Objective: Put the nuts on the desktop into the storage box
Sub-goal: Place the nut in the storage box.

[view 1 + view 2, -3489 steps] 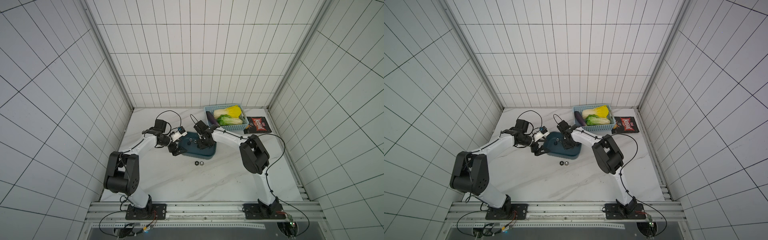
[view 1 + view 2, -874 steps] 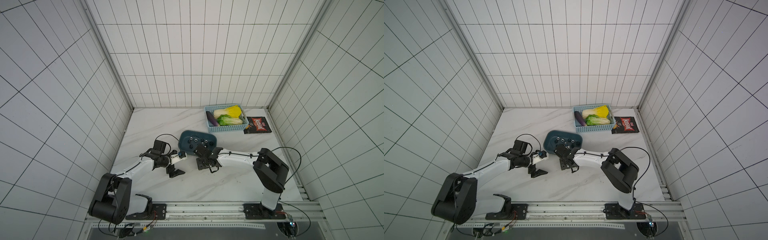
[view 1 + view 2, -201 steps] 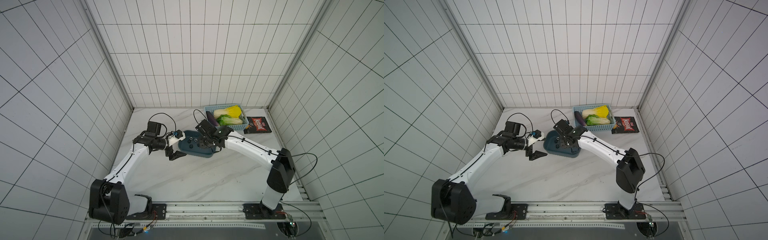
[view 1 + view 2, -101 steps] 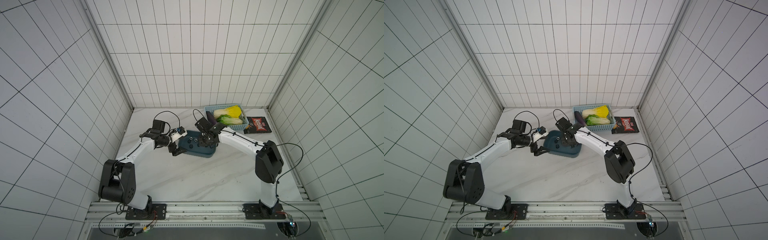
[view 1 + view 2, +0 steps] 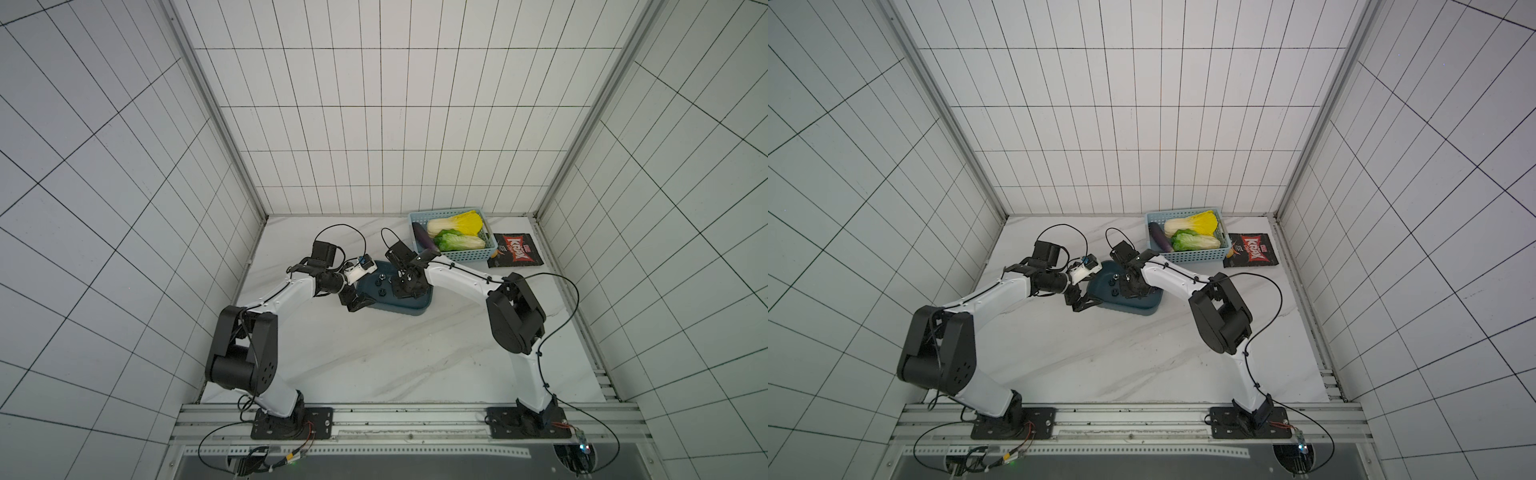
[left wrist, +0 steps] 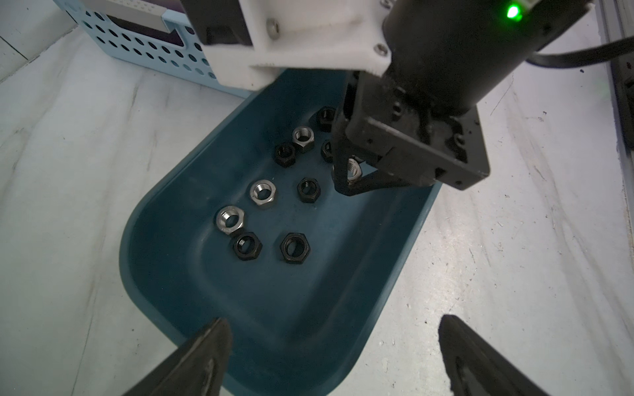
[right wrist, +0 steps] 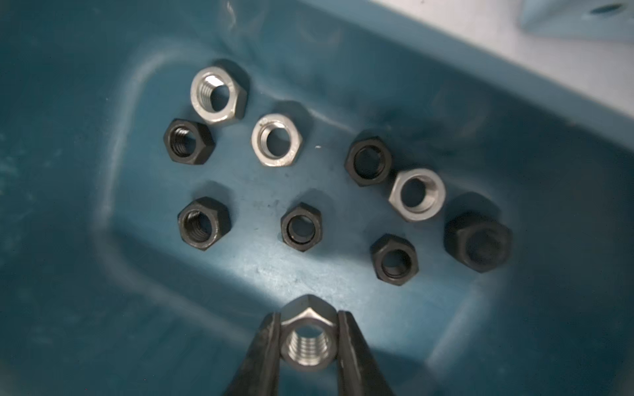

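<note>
Right gripper (image 7: pixel 307 317) clamps a shiny silver hexagonal nut (image 7: pixel 306 346) inside the dark teal plastic storage box (image 6: pixel 161 271).
Nine loose nuts (image 7: pixel 277 140) lie within; left gripper (image 6: pixel 332 320) gapes at its rim; light blue perforated basket (image 5: pixel 465 254) stands beside.

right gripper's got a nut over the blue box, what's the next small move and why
Probably open the right gripper and let the silver nut drop. The nut is pinched between the fingertips directly above the bare floor of the box, where nine other nuts already lie, so it likely needs no further travel.
</note>
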You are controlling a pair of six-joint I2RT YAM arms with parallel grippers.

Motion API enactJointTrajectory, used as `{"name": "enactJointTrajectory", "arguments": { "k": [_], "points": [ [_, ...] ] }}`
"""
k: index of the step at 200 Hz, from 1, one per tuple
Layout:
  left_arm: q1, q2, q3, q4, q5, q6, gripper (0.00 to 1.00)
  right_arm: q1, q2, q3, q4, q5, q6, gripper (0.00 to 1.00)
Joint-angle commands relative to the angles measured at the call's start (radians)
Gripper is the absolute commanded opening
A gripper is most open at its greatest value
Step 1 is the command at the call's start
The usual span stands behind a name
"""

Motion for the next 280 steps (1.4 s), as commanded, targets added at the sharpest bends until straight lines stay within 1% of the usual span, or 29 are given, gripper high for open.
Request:
{"name": "enactJointTrajectory", "arguments": {
  "k": [1,96,131,190,236,265,280],
  "points": [
    [-0.002,0.008,0.011,0.004,-0.024,-0.013,0.98,-0.009,0.020,-0.011,0.022,-0.012,0.008,0.24],
    [-0.002,0.014,0.011,-0.002,-0.038,-0.015,0.97,-0.009,0.068,-0.026,0.027,0.004,0.000,0.25],
    [-0.002,0.016,0.010,-0.003,-0.043,-0.016,0.97,-0.011,0.076,-0.028,0.027,0.007,0.002,0.28],
    [0.000,0.021,0.009,-0.008,-0.046,-0.014,0.97,-0.013,0.099,-0.021,0.004,0.038,0.002,0.29],
    [0.000,0.018,0.009,-0.009,-0.048,-0.014,0.97,-0.014,0.101,-0.006,-0.011,0.049,-0.001,0.38],
    [0.003,0.015,0.009,-0.010,-0.050,-0.013,0.97,-0.014,0.095,0.000,-0.014,0.069,0.001,0.42],
    [0.003,0.015,0.009,-0.010,-0.050,-0.013,0.97,-0.016,0.091,0.001,-0.014,0.077,-0.001,0.43]
  ]
}}
